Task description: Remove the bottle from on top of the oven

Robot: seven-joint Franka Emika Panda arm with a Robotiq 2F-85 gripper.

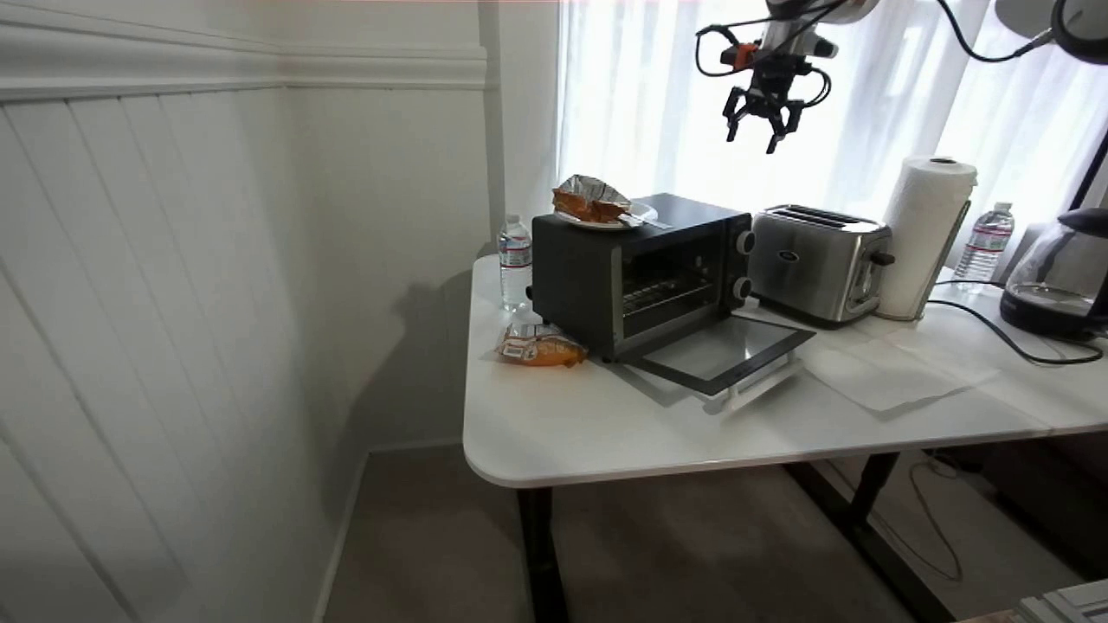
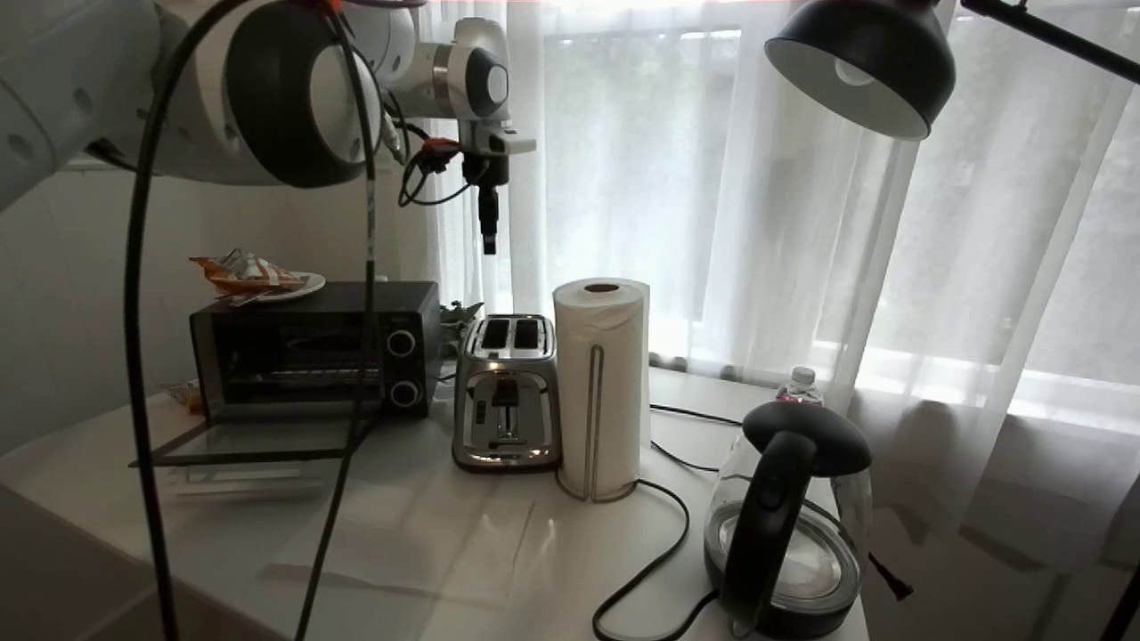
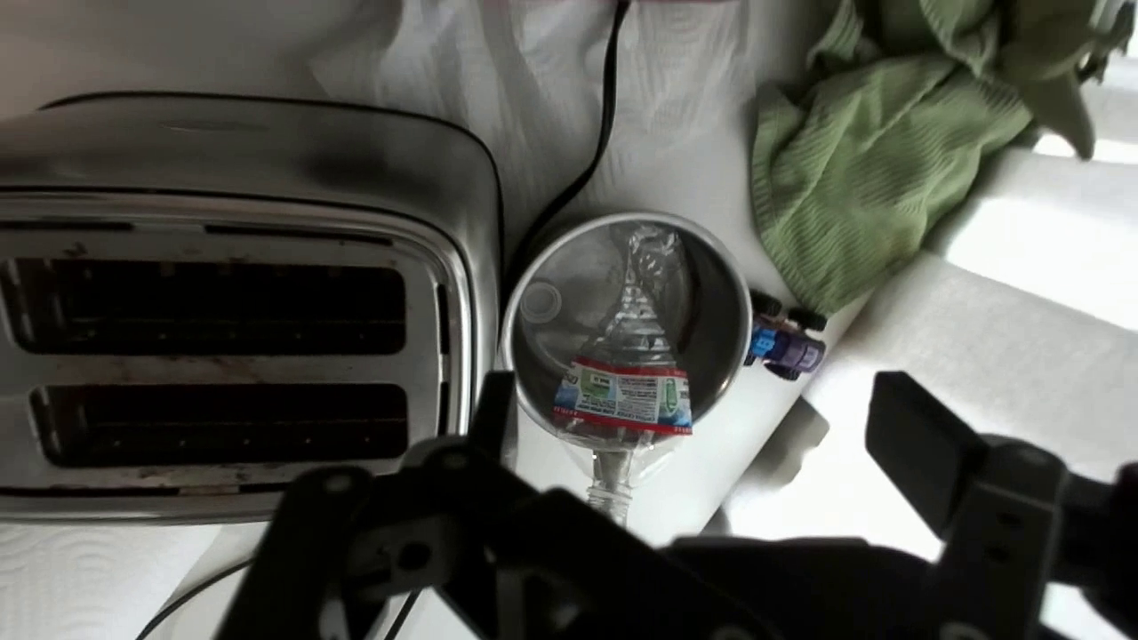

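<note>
As a crumpled clear-plastic bottle (image 3: 627,391) is sitting in a round silver-metal bin (image 3: 725,320) at wrist-view centre, the two-fingered black gripper (image 1: 751,143) is hovering spread, seemingly needing only a slow, straight rise.

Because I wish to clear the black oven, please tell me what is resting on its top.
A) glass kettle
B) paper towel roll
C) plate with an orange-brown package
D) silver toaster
C, since in both exterior views the white plate, with the orange-brown package on it, rests on the black oven.
</note>
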